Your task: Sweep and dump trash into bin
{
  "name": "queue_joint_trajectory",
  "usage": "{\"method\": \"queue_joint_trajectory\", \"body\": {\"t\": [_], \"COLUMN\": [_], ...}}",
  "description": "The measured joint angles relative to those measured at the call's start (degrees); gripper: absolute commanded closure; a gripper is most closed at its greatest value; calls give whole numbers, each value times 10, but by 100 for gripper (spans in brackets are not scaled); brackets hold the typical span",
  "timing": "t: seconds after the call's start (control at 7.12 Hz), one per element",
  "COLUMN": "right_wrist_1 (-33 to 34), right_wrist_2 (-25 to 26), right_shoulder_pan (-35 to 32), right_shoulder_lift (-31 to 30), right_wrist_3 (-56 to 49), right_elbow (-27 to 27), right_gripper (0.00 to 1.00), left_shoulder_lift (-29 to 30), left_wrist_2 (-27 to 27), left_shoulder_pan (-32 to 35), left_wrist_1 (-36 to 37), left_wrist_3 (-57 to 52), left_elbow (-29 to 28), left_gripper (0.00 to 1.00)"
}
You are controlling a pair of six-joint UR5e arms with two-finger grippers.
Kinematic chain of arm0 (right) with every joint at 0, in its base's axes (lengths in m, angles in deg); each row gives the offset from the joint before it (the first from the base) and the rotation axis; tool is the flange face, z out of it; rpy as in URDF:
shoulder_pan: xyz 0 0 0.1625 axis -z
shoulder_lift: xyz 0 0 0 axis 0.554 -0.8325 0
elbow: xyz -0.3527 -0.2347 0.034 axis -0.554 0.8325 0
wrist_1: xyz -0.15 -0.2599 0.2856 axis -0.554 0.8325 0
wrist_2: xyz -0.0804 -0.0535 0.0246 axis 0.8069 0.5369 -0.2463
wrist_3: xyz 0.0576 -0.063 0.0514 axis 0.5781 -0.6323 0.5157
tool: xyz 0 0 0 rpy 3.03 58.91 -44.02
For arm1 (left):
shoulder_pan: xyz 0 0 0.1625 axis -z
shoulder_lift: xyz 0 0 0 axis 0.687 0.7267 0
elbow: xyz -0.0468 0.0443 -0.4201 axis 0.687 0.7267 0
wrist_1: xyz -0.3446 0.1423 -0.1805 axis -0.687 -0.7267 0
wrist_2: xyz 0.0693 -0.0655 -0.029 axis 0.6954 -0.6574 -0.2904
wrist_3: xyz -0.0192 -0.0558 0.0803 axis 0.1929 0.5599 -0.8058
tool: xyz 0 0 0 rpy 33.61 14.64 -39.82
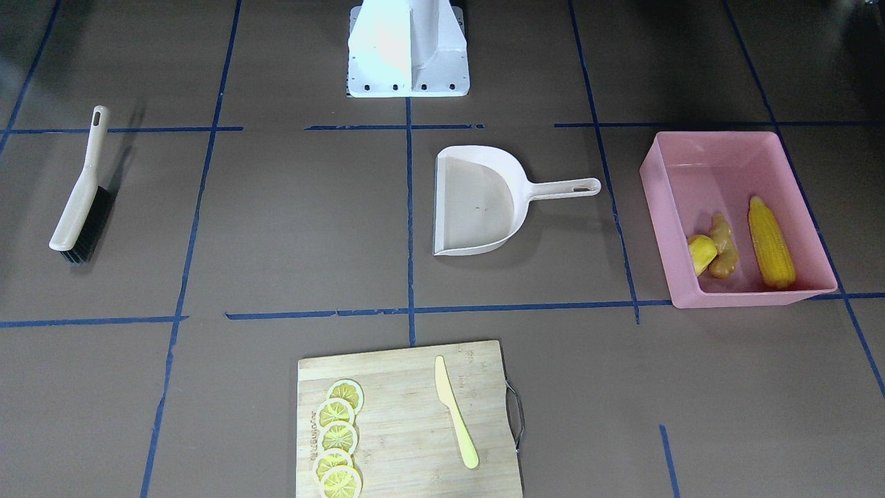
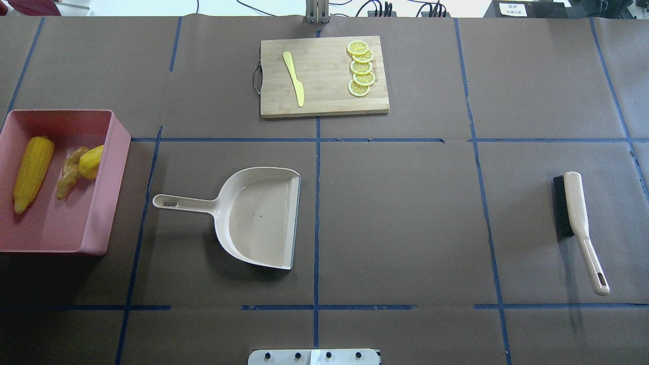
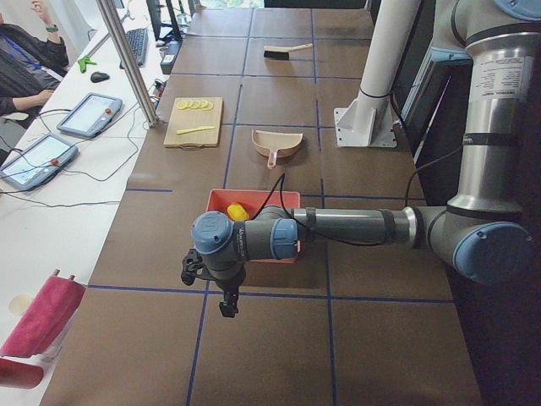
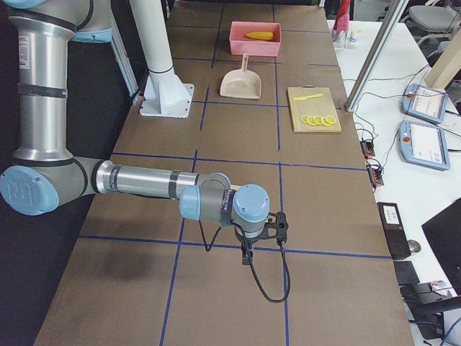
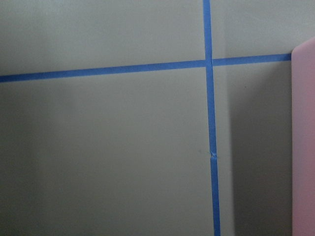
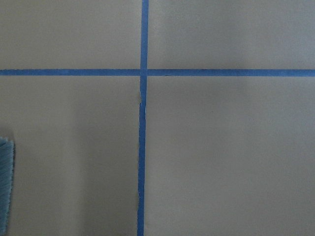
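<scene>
By my read the job is at its end. The corn cob (image 1: 771, 242), the potato (image 1: 701, 254) and the ginger root (image 1: 723, 247) all lie inside the pink bin (image 1: 719, 176). The potato and ginger touch each other, and the cob lies apart along the opposite wall. I see no trash loose on the counter (image 1: 290, 228).

The dustpan (image 1: 480, 204) sits flat and empty, and the brush (image 1: 77, 207) lies on its side; neither is gripped. My left arm (image 3: 338, 227) hangs with its jaws pointing down just beside the bin's outer wall, on the side away from the dustpan. My right arm (image 4: 144, 180) hangs jaws-down close to the brush, whose bristles (image 6: 5, 187) edge into the wrist view.

Both sets of jaws show only from the side cameras, so I cannot tell how wide they stand, though nothing visibly hangs from them. The next move, I judge, calls for no grasp, only checking the counter and parking both arms.
</scene>
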Motion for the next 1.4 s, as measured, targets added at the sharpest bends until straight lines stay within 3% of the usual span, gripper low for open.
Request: {"method": "queue_joint_trajectory", "body": {"t": [1.4], "right_wrist_1": [0], "right_wrist_2": [-1], "right_shoulder_pan": [-34], "right_shoulder_lift": [11], "right_wrist_3": [2], "right_elbow": [32], "right_gripper": [0], "left_shoulder_lift": [0], "left_wrist_2": [-1], "left_shoulder_pan": [-1], "left_wrist_1": [-1], "left_wrist_3": [7], "left_elbow": [4], "left_gripper": [0]}}
